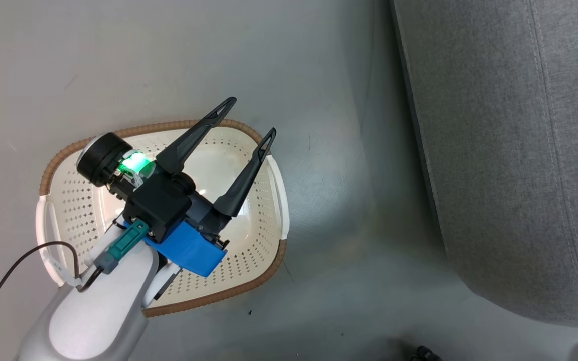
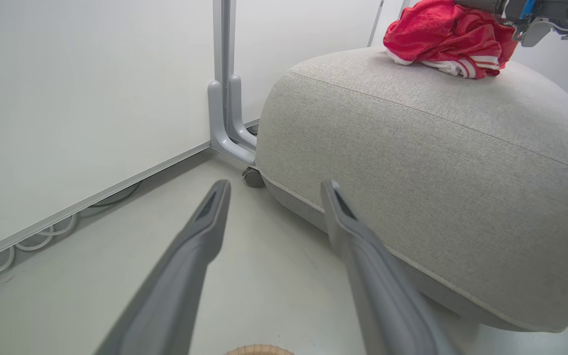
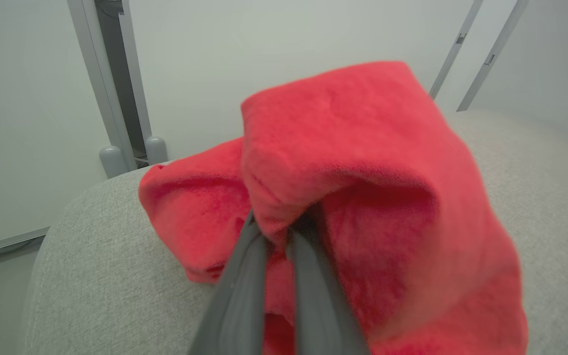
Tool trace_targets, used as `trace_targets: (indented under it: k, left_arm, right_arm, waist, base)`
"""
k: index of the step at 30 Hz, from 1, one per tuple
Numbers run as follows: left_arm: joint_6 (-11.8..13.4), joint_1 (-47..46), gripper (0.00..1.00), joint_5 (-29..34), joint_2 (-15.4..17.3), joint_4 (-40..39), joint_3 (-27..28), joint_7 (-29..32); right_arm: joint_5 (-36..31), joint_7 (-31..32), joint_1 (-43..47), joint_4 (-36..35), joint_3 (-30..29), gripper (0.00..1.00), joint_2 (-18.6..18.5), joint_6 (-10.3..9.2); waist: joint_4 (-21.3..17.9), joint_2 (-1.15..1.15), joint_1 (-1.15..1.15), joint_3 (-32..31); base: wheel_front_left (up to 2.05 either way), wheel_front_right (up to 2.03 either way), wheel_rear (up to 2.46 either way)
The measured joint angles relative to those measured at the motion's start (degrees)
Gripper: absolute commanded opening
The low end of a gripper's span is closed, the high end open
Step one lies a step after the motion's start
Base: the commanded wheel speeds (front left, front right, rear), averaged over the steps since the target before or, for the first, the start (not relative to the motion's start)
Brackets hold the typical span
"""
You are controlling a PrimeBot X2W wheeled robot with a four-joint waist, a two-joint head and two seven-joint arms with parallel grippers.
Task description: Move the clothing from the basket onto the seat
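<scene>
The cream basket (image 1: 266, 210) with its brown rim sits on the floor, its inside bare. My left gripper (image 1: 253, 116) hovers over it, fingers spread wide and empty. The grey seat (image 1: 510, 150) fills the right side. In the left wrist view the red clothing (image 2: 449, 37) with white trim lies bunched on top of the seat (image 2: 437, 162), with the right arm's wrist at the top right. My right gripper (image 3: 279, 224) is shut on a fold of the red clothing (image 3: 363, 162), which rests on the seat (image 3: 101, 276).
A white wall panel (image 2: 67, 108) and a grey upright post (image 2: 225, 84) stand beside the seat, with cables (image 2: 27, 241) along the base. Grey floor (image 1: 349, 281) separates basket and seat. A black cable (image 1: 13, 271) trails from my left forearm.
</scene>
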Motion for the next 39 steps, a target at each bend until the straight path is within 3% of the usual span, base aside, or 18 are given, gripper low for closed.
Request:
trace_targets:
  k: [2,3,4,5,11,22,32,39]
  left_arm:
    - [0.00,0.00,1.00,-0.01,-0.27,0.11,0.21,-0.01]
    - [0.00,0.01,1.00,-0.01,-0.42,0.23,0.33,0.00]
    - [0.00,0.03,1.00,-0.02,-0.68,0.36,0.57,0.00]
    - [0.00,0.04,1.00,-0.07,-0.96,0.43,0.79,-0.01]
    - [0.00,1.90,1.00,-0.62,-2.22,2.05,2.34,0.00]
    - [-0.08,11.77,1.00,-3.23,-7.46,5.41,9.03,-0.01]
    - [-0.08,21.68,1.00,-3.69,-11.31,8.03,15.96,-0.01]
    - [-0.08,26.61,1.00,-3.16,-12.62,8.28,19.91,-0.01]
  right_arm:
    - [0.00,-0.53,-0.05,0.31,0.14,0.05,0.04,-0.01]
    - [0.00,-0.67,-0.08,0.53,0.15,0.36,-0.18,-0.01]
    - [-0.01,-0.85,-0.08,0.63,0.19,0.60,-0.31,-0.01]
    - [-0.02,-1.03,-0.09,0.71,0.24,1.00,-0.34,-0.01]
    - [-0.10,-2.02,1.29,0.13,1.89,1.00,-0.20,0.00]
    - [-2.25,-1.03,14.91,-6.19,8.55,1.00,1.82,-0.01]
    - [-3.32,3.54,31.12,-20.78,13.85,1.00,5.87,-0.01]
    - [-5.21,5.65,41.56,-30.19,15.51,1.00,11.48,-0.01]
  waist:
    - [0.13,0.00,-0.01,-0.48]
    - [0.23,0.00,-0.01,-0.71]
    - [0.33,0.00,0.00,-0.96]
    - [0.42,0.00,-0.01,-1.24]
    - [0.84,0.00,-0.01,-3.97]
    - [2.29,0.00,-0.03,-15.58]
    - [5.52,0.00,-0.04,-28.66]
    - [9.83,0.00,-0.03,-35.22]
  base:
    - [0.00,0.00,0.00]
    - [0.00,0.00,0.00]
    - [0.00,0.00,0.00]
    - [0.00,0.00,0.00]
    - [0.00,0.00,0.00]
    - [0.00,0.00,0.00]
    - [0.00,0.00,0.00]
    - [0.00,0.00,0.00]
